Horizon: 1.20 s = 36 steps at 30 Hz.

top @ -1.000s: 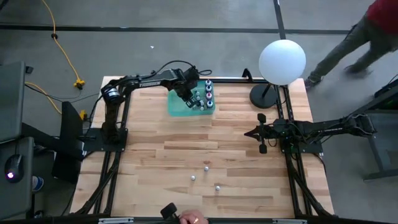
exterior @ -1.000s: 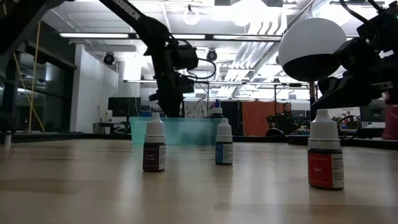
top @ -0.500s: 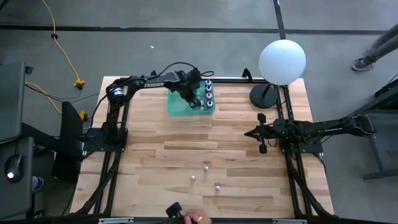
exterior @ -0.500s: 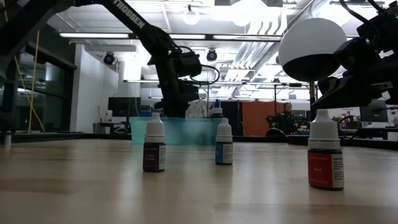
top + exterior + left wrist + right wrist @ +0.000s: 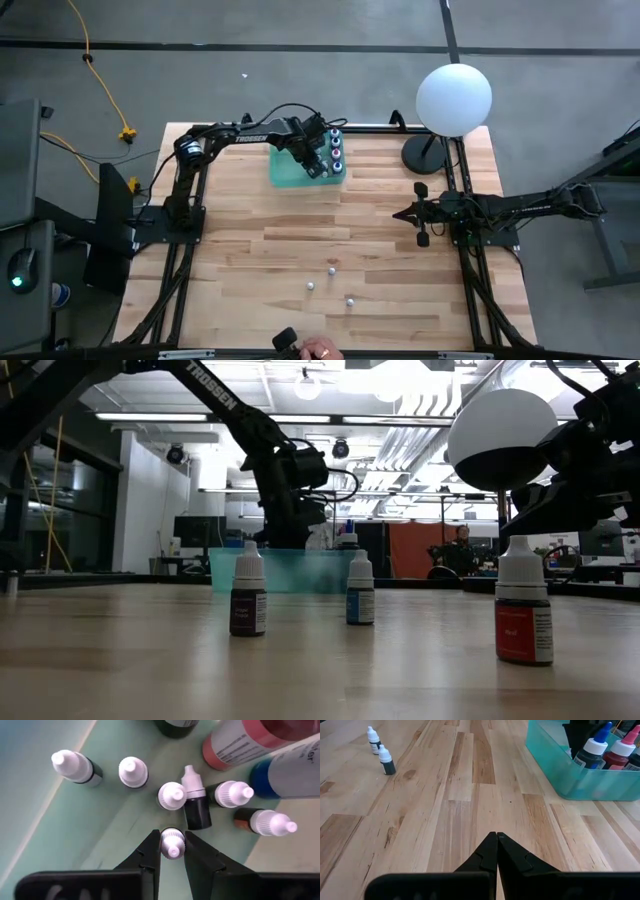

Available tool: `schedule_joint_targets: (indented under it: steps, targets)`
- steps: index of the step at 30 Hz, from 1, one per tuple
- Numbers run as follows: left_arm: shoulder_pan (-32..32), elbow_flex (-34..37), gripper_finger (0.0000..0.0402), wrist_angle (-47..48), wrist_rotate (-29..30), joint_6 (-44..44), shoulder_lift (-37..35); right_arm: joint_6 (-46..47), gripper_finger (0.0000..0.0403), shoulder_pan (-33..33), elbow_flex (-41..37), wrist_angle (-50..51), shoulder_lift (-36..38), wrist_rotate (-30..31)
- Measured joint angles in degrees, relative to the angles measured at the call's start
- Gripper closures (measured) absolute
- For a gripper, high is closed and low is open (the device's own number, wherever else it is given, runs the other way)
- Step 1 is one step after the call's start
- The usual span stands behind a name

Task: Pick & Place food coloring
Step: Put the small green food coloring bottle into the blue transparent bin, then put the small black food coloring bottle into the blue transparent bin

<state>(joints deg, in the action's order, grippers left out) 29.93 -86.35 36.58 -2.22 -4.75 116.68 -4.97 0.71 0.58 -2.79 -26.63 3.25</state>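
The main risk sits inside the teal bin [image 5: 290, 172], at about twelve o'clock on the table [image 5: 250, 260]. The left gripper [image 5: 172, 846] is closed on the white cap of a small food coloring bottle [image 5: 172, 841], and that bottle stands tight among others: a dark-bodied dropper bottle [image 5: 195, 805] lies just beside it at one o'clock in the wrist view, with another white-capped bottle [image 5: 171, 796] straight ahead at twelve. If the fingers [image 5: 150, 855] hold only the rounded cap, the bottle could slip or twist free on a lift. A sideways move could push the dark bottle, and that one could topple the rest of the cluster.

The left jaws stand narrow, pinching the cap on both sides.

Three more bottles [image 5: 331, 269] stand loose on the boards near six o'clock, well apart from the bin.

The right gripper [image 5: 421, 214] waits at three o'clock, fingers pressed together and empty.
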Motion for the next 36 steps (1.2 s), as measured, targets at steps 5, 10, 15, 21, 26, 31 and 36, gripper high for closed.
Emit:
schedule_joint_targets:
  steps: [5, 10, 15, 21, 26, 31, 36]
  targets:
    - [-0.1, 0.0, 0.029, 0.0, 0.2, 0.0, 0.0, 0.0, 0.0402, 0.0, 0.0, 0.0, 0.0, 0.0]
    - [-0.1, 0.0, 0.0237, 0.0, 0.2, 0.0, 0.0, 0.0, 0.0402, 0.0, 0.0, 0.0, 0.0, 0.0]
    - [-0.1, 0.0, 0.0215, 0.0, 0.2, 0.0, 0.0, 0.0, 0.0402, 0.0, 0.0, 0.0, 0.0, 0.0]
    - [0.0, 0.0, 0.0213, -0.1, 0.2, 0.0, -1.6, 0.0, 0.0402, 0.0, 0.0, 0.0, 0.0, 0.0]
    - [0.2, 0.0, 0.0212, 0.0, 0.3, 0.0, -4.0, 0.0, 0.0402, 0.0, 0.0, 0.0, 0.0, 0.0]
    - [0.6, 0.0, 0.0212, 0.1, 0.4, 0.1, -7.4, 0.0, 0.0402, 0.0, 0.0, 0.0, 0.0, 0.0]
    - [0.5, 0.0, 0.0212, 0.0, 0.2, 0.5, -12.4, 0.0, 0.0402, 0.0, 0.0, 0.0, 0.0, 0.0]
